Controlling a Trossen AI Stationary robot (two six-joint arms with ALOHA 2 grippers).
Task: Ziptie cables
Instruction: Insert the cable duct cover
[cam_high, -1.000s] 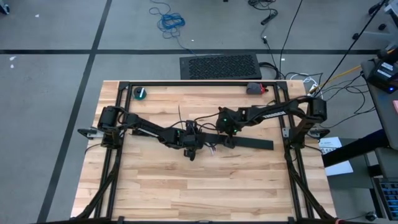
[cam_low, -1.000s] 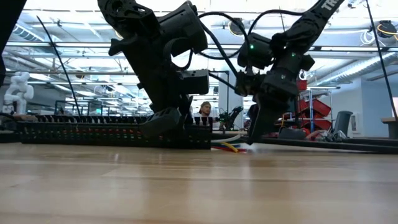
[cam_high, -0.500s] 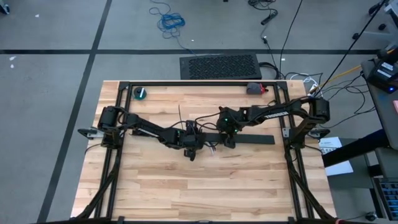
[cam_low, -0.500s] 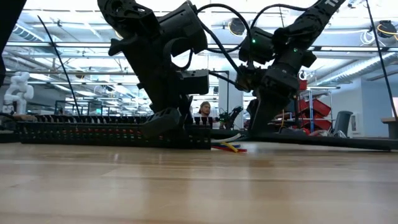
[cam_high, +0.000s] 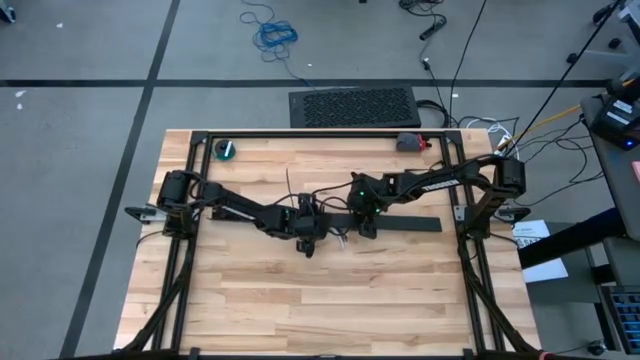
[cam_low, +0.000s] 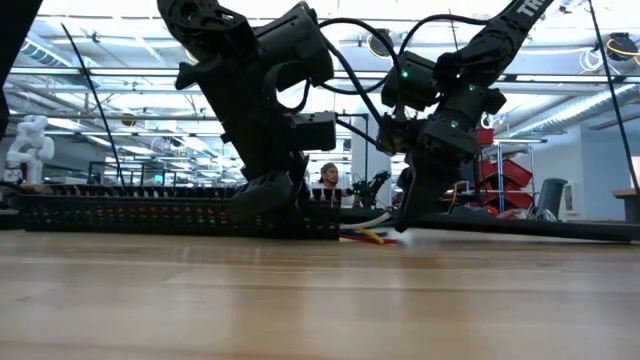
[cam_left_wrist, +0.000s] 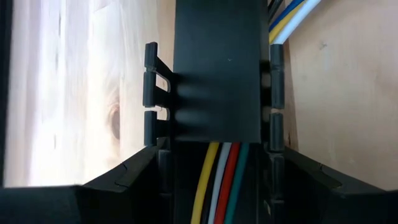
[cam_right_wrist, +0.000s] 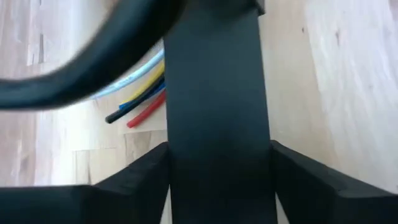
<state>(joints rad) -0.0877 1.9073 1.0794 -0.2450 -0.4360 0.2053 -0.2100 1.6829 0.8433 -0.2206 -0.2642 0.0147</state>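
Grippers (cam_high: 308, 243) (cam_high: 367, 231) straddling duct (cam_high: 415, 225) — cables (cam_low: 368, 236) inside

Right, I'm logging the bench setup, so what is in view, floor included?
light wooden table: one, black-framed, centre
black slotted plastic duct: one, mid-table, at the left gripper
flat black plastic strip: one, mid-table, right of the duct
thin coloured wires: one bundle, yellow, red, white, green, running out of the duct's end
teal round object: one, table's far left corner
grey-and-red object: one, table's far edge
black perforated mat: one, floor beyond the table
blue coiled cord: one, floor
person: one, far behind
left gripper: clamped on the duct
right gripper: straddling the strip
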